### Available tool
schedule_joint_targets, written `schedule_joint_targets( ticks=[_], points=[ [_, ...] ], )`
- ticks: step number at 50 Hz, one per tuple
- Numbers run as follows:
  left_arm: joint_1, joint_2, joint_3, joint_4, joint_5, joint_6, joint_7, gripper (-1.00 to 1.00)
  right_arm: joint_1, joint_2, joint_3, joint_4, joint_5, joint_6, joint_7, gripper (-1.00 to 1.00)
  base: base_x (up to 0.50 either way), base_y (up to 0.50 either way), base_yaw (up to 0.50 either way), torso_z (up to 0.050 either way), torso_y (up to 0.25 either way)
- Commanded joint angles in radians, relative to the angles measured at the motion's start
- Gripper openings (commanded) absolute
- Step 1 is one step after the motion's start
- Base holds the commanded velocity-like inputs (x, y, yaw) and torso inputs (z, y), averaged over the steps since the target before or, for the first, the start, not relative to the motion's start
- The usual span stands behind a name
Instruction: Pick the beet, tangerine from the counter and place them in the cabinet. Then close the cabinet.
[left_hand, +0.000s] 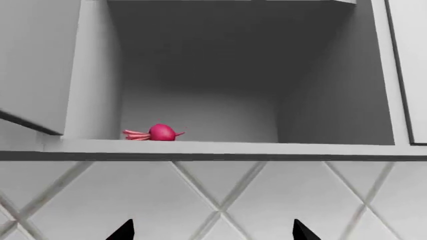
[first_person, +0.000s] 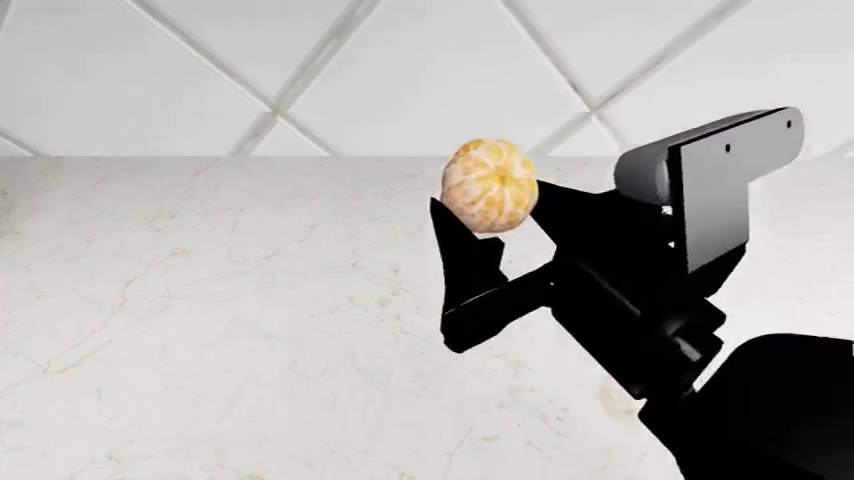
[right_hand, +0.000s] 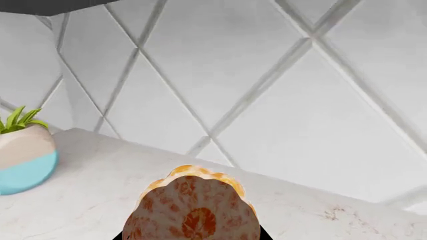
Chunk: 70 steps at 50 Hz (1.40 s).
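The beet (left_hand: 160, 132), magenta with pink stems, lies on the floor of the open cabinet (left_hand: 200, 148), near its front edge. My left gripper (left_hand: 213, 234) is open and empty, below the cabinet and facing the tiled wall; only its two dark fingertips (left_hand: 123, 231) show. My right gripper (first_person: 501, 225) is shut on the tangerine (first_person: 490, 186) and holds it up above the white marble counter (first_person: 200, 330). The tangerine fills the near part of the right wrist view (right_hand: 191, 210). The left gripper is out of the head view.
An open cabinet door (left_hand: 33, 65) hangs beside the opening, and another door panel (left_hand: 410, 70) is at the other side. A diamond-tiled wall (first_person: 400, 70) rises behind the counter. A small white and blue plant pot (right_hand: 23, 157) stands on the counter by the wall.
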Motion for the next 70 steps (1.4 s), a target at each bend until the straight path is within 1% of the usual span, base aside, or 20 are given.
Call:
schedule_joint_targets(
  ticks=[1,5,11,15,18,22,30,40,44,46,48,50,52,53,61,70],
  points=[
    [0.200,-0.117,-0.077,0.087,0.033,0.025,0.074,1.00,0.357,-0.088,-0.029,0.052,0.079,0.018,0.148,-1.00,0.00,0.00,0.00,0.000,0.000],
    [0.210,-0.132,-0.080,0.092,0.028,0.025,0.068,1.00,0.555,-0.137,-0.052,0.125,0.114,0.036,0.162,-1.00,0.00,0.00,0.00,0.000,0.000],
    [0.233,-0.143,-0.084,0.089,0.030,0.027,0.070,1.00,0.803,-0.209,-0.093,0.277,0.068,0.083,0.086,-1.00,0.00,0.00,0.00,0.000,0.000],
    [0.238,-0.143,-0.086,0.092,0.022,0.036,0.071,1.00,0.979,-0.249,-0.119,0.390,0.015,0.118,0.002,-1.00,0.00,0.00,0.00,0.000,0.000],
    [0.233,-0.140,-0.086,0.093,0.017,0.038,0.072,1.00,1.111,-0.276,-0.144,0.493,-0.070,0.133,-0.099,-1.00,0.00,0.00,0.00,0.000,0.000],
    [0.247,-0.146,-0.098,0.094,0.020,0.043,0.079,1.00,1.208,-0.297,-0.174,0.585,-0.165,0.127,-0.201,-1.00,0.00,0.00,0.00,0.000,0.000],
    [0.272,-0.145,-0.114,0.100,0.024,0.056,0.088,1.00,1.348,-0.289,-0.254,0.772,-0.364,0.097,-0.362,-1.00,0.00,0.00,0.00,0.000,0.000],
    [0.291,-0.139,-0.124,0.104,0.028,0.066,0.090,1.00,1.423,-0.332,-0.298,0.939,-0.470,0.048,-0.483,-1.00,0.00,0.00,0.00,0.000,0.000],
    [0.309,-0.139,-0.134,0.101,0.039,0.068,0.100,1.00,1.449,-0.368,-0.343,1.080,-0.569,-0.008,-0.589,-1.00,0.00,0.00,0.00,0.000,0.000],
    [0.316,-0.139,-0.139,0.093,0.046,0.066,0.108,1.00,1.456,-0.403,-0.343,1.183,-0.665,-0.039,-0.665,-1.00,0.00,0.00,0.00,0.000,0.000],
    [0.321,-0.134,-0.139,0.085,0.056,0.062,0.116,1.00,1.457,-0.451,-0.309,1.289,-0.801,-0.062,-0.756,-1.00,0.00,0.00,0.00,0.000,0.000],
    [0.326,-0.128,-0.136,0.077,0.069,0.055,0.124,1.00,1.457,-0.510,-0.229,1.398,-0.982,-0.083,-0.860,-1.00,0.00,0.00,0.00,0.000,0.000],
    [0.328,-0.118,-0.130,0.066,0.084,0.048,0.133,1.00,1.457,-0.578,-0.105,1.501,-1.207,-0.111,-0.976,-1.00,0.00,0.00,0.00,0.000,0.000],
    [0.328,-0.112,-0.126,0.061,0.091,0.045,0.137,1.00,1.458,-0.598,-0.061,1.539,-1.284,-0.129,-1.013,-1.00,0.00,0.00,0.00,0.000,0.000],
    [0.352,-0.093,-0.125,0.033,0.135,0.034,0.169,1.00,1.458,-0.599,-0.096,1.731,-1.330,-0.285,-1.030,-1.00,0.00,0.00,0.00,0.000,0.000],
    [0.406,-0.103,-0.146,0.025,0.169,0.034,0.194,1.00,1.458,-0.599,-0.111,1.896,-1.360,-0.380,-0.993,-1.00,0.00,0.00,0.00,0.000,0.000]
  ],
)
